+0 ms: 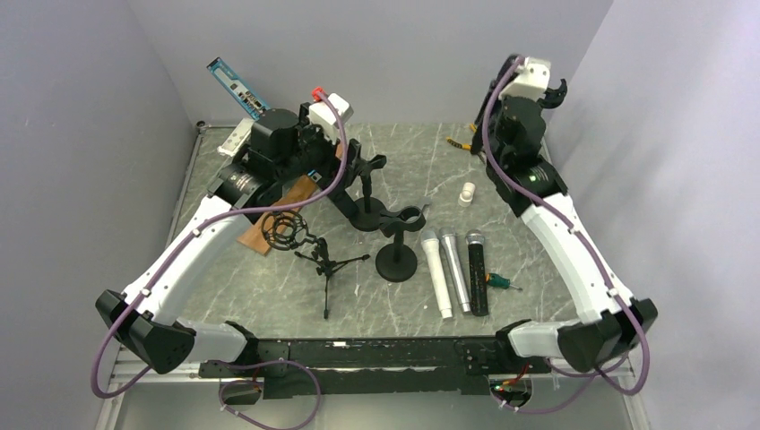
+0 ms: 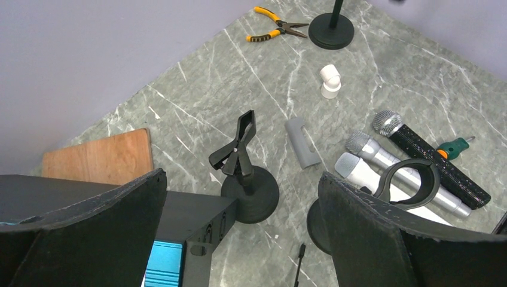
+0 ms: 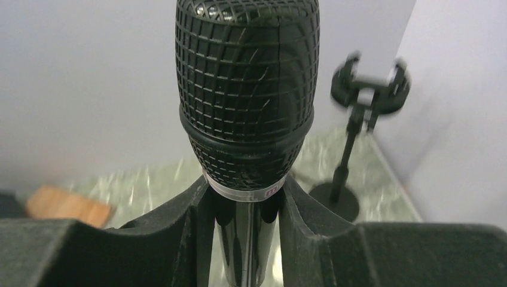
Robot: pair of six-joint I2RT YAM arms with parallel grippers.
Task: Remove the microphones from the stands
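Microphone (image 3: 246,95) in raised right hand (image 3: 246,230)

Grey marbled table (image 1: 269,296). At 4 o'clock, side by side: white microphone (image 1: 437,273), silver microphone (image 1: 456,271), black microphone (image 1: 477,273), with green screwdriver (image 1: 498,280) just beside. At 1 o'clock: yellow pliers (image 1: 462,143) and round-based stand (image 2: 330,30). At 2 o'clock: white pipe fitting (image 1: 467,193). At 9 o'clock: wooden board (image 1: 255,235).

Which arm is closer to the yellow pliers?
Right. The right gripper, holding the microphone, is raised beside the pliers; the left gripper hovers open farther left, near the wooden board.
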